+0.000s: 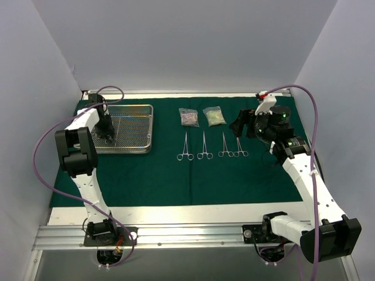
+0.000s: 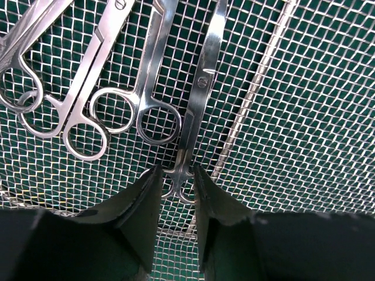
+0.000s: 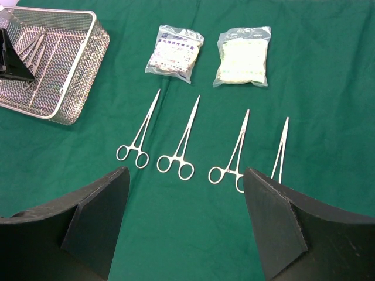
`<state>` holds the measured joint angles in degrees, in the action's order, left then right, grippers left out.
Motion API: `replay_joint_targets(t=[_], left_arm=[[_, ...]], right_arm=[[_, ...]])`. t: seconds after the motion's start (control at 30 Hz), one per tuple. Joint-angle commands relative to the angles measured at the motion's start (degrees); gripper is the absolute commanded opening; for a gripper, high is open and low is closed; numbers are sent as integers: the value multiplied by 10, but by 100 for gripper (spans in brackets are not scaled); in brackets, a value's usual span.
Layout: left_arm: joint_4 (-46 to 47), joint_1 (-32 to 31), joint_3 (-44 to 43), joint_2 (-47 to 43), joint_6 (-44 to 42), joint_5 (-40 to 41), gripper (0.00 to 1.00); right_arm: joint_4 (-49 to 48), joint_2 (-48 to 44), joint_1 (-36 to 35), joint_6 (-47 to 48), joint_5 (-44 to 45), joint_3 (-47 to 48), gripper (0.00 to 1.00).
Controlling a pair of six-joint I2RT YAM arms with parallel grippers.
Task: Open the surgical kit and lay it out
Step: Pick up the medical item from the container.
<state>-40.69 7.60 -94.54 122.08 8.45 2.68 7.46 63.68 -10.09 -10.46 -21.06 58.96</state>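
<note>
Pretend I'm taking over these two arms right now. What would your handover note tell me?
Left claw: in the mesh tray, jaws set close around the handle rings of one pair of scissors; firm grip unclear.
Right claw: open, empty, above the green cloth.
Done: cloth spread, two pouches and four clamps laid out in rows.
Left: several scissors lie in the tray, to join the row.
</note>
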Motion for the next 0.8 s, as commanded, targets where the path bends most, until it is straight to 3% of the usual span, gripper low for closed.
replay_joint_targets(t=[0.0,0.23,0.3,0.47,0.77], left_arm=[[3,-5,-6,5,16,-23,36],[-6,-42,-13,0,68,-38,35],[-15,-60,-25,-2,82,-36,31],[-35,-70,-52,-16,126,14,30],[-57,-70,-86,-16,233,109,47]], right_arm=[[-17,3,4,6,-8,-3,74],[-18,7,4,5,-5,-5,74],[-19,10,4,4,-6,-5,73],[-19,13,4,4,-6,-4,73],[-21,14,4,-1,-7,-10,73]])
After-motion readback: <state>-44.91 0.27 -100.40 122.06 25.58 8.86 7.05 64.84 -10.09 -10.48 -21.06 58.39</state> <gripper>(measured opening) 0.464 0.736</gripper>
